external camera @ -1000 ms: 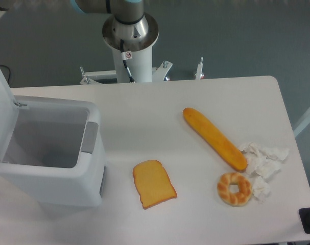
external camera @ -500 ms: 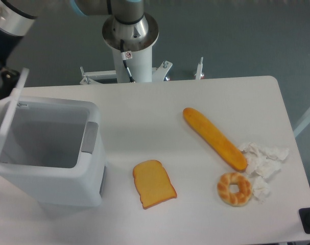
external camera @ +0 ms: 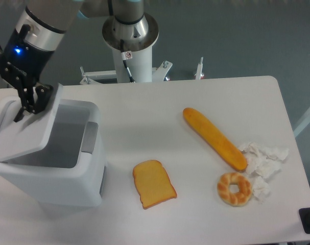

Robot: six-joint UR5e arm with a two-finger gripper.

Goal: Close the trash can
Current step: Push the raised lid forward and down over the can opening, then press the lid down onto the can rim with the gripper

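Trash can (external camera: pixel 52 168), white, sitting at the worktop's (external camera: pixel 144 117) left edge, lid (external camera: pixel 27 130) tilting half-down over an interior showing nothing inside. Tool (external camera: pixel 28 104) pressing on the lid's raised edge (finger spacing unclear, so open or closed cannot be told). Risk: fingers sliding off the edge, lid failing to latch.

trash can (external camera: pixel 68 173) left, toast (external camera: pixel 153 183) beside, baguette (external camera: pixel 214 138) right
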